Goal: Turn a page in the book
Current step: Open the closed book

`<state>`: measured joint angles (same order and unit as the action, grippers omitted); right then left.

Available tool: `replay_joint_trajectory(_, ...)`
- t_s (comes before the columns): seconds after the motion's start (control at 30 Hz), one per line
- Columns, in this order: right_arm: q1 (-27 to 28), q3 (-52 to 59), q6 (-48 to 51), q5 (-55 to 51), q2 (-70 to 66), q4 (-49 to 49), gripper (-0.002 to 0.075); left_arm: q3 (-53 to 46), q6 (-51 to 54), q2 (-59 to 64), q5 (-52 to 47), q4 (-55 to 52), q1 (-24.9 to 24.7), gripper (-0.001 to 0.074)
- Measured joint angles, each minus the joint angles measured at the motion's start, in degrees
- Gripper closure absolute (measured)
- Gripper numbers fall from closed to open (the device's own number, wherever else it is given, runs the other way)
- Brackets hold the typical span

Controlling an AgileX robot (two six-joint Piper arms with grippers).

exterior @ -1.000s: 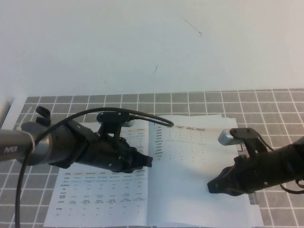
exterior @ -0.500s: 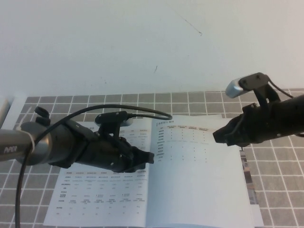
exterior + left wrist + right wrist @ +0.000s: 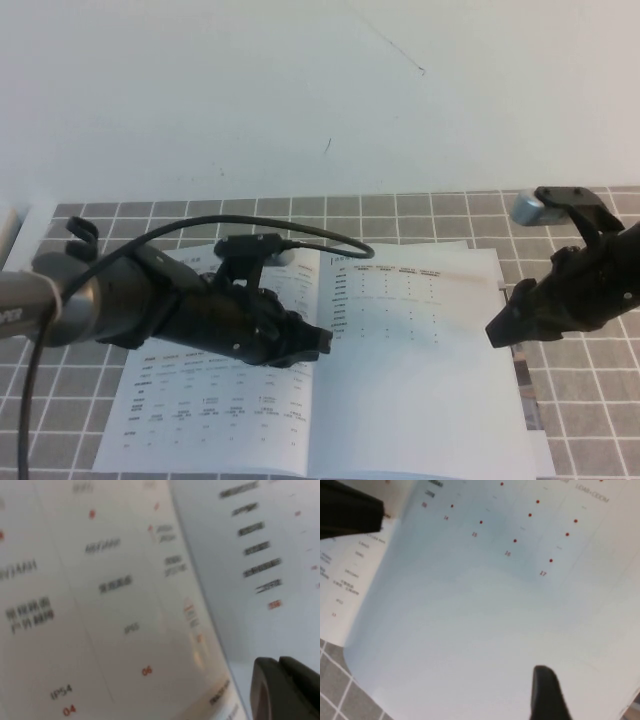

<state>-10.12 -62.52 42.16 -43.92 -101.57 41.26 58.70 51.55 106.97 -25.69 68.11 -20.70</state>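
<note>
Two grippers over the open book (image 3: 320, 400), which lies flat on the checked mat (image 3: 420, 205); no containers present. Left gripper (image 3: 318, 345) sits near the spine; right gripper (image 3: 497, 330), higher and further right than half a second ago, hovers at the page (image 3: 420, 370) outer edge. Jaw state of each: left shut on nothing, right cannot tell. Both wrist views show the red numerals (image 3: 507, 553).
</note>
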Motion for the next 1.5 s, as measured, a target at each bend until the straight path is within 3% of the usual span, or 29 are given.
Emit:
replay_joint_trajectory(0.23, 0.00, 0.00, -4.08, -0.55, -0.58, -0.68, 0.0344, 0.00, -4.64, -6.92, -0.66, -15.17, 0.00, 0.0738)
replay_joint_trajectory(0.43, 0.00, -0.27, -4.42, -1.55, -4.02, -1.88, 0.0344, 0.00, -10.54, -4.98, -0.42, -23.27, 0.00, 0.0738)
replay_joint_trajectory(0.87, 0.00, -0.37, -4.44, -2.15, -10.21, -1.54, 0.0342, 0.00, -11.57, -1.86, 0.39, -23.77, 0.00, 0.0738)
replay_joint_trajectory(1.27, 0.13, -0.37, 2.79, -2.15, -10.44, 11.40, 0.0342, 0.00, -11.90, -1.59, 0.39, -23.26, 0.00, 0.0738)
replay_joint_trajectory(1.5, 0.13, -2.55, 3.58, -4.71, -10.92, 11.10, 0.0341, 1.54, -12.13, -4.56, -2.91, -23.37, 1.08, 0.0738)
